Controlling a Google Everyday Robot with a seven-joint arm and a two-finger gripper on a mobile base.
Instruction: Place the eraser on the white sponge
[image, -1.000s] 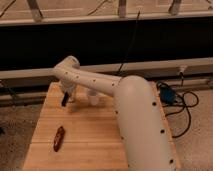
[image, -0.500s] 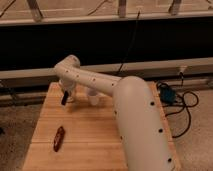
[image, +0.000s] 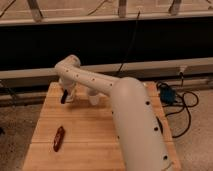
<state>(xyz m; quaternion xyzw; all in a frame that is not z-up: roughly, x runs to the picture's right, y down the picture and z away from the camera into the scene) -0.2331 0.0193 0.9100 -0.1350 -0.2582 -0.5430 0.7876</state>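
Presently we see our gripper (image: 64, 96) hanging low near the white sponge (image: 93, 99) on the wooden table (image: 90, 142); whether it is clamped or apart, we cannot tell.

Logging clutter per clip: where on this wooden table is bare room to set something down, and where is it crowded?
Bare wood lies in the front middle of the table, between the reddish-brown object and the arm, and along the left edge. Crowded: the far side, where the gripper hangs near the white sponge under the arm.
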